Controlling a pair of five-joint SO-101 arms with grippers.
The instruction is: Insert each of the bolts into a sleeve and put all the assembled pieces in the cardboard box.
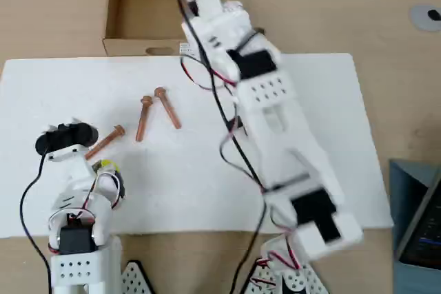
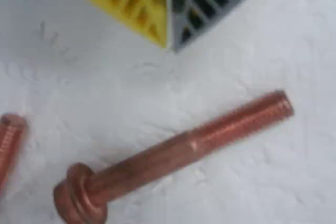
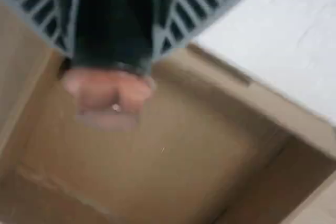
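My left claw (image 2: 169,43) sits at the near left of the white sheet (image 1: 324,142). Its yellow and grey fingers are pressed together to a point with nothing between them, and the tip is low over the sheet. Just beside that tip, not touching it, lies the nearest bolt (image 2: 173,153). It is flat on the sheet, its head toward the far right and its shank slanting back to the near left. A little farther right lies the second bolt (image 1: 143,118), running almost straight from near to far with its head at the far end. The third bolt (image 1: 167,107) is next, its head close to the second's and its shank angling off to the near right. None of the three wears a sleeve. Beyond the sheet's far edge stands the cardboard box (image 1: 114,15), open at the top, on the wooden table (image 1: 48,25). My right arm stretches from the near right across the sheet to that box. My right claw (image 3: 111,51) hangs over the box's right part, pinching a black sleeve (image 3: 113,19) upright. A copper bolt head (image 3: 110,95) pokes out of the sleeve's lower end, above the brown floor of the box.
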